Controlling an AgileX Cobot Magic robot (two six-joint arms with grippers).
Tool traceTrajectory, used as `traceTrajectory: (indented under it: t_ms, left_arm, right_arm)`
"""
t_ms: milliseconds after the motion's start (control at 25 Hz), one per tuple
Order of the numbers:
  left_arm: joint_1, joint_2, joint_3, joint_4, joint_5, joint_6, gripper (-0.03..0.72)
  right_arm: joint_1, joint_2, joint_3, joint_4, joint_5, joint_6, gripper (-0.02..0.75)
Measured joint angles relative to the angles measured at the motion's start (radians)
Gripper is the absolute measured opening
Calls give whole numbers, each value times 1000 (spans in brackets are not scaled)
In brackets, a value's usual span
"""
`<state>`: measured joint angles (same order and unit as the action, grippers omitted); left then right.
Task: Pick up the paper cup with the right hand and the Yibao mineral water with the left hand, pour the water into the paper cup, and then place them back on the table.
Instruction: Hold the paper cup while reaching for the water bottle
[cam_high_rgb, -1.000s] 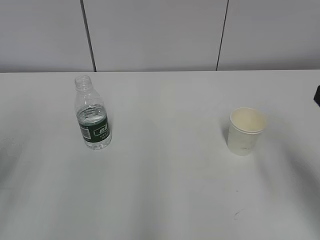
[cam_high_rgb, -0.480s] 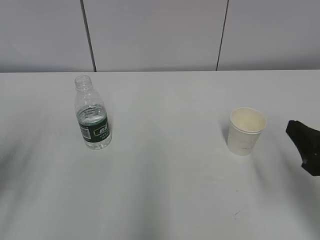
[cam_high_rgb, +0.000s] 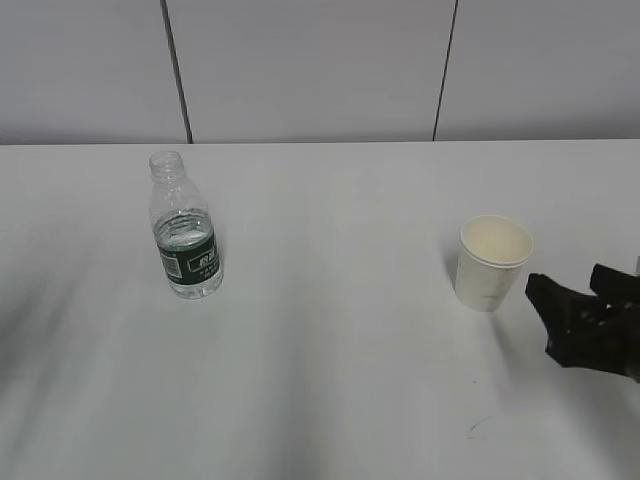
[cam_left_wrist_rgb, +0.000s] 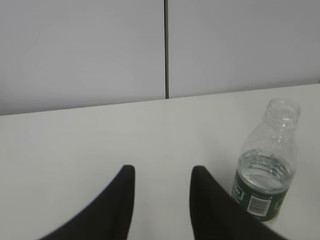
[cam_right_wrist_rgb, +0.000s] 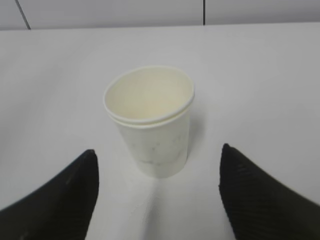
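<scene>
Your paper cup (cam_high_rgb: 492, 262) stands upright on the white surface (cam_high_rgb: 330, 380), right of centre, cream inside showing. Your right gripper (cam_right_wrist_rgb: 157, 172) is wide open, empty, just short of the cup, one finger either side in the wrist view. Yibao mineral water (cam_high_rgb: 184, 226) stands upright well to the left, uncapped. Your left gripper (cam_left_wrist_rgb: 162, 182) is partly open, empty, bottle just off its right finger

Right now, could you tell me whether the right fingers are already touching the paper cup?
No, in the right wrist view the paper cup stands untouched between the spread right fingers, with bare table on either side.
</scene>
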<state>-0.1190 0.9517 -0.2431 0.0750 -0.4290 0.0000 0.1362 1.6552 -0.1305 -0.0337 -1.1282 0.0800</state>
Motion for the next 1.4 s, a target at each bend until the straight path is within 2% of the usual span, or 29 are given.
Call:
traceTrajectory:
  t_ms: [520, 1040, 1400]
  left_arm:
    - [0, 1, 78, 0, -114, -37, 241]
    - [0, 1, 79, 2, -187, -40, 241]
    - [0, 16, 79, 125, -187, -90, 241]
  right_arm:
    - [0, 46, 0, -2, -13, 0, 585]
    - [0, 46, 0, -4, -15, 1, 585]
    - [0, 46, 0, -4, -16, 1, 585]
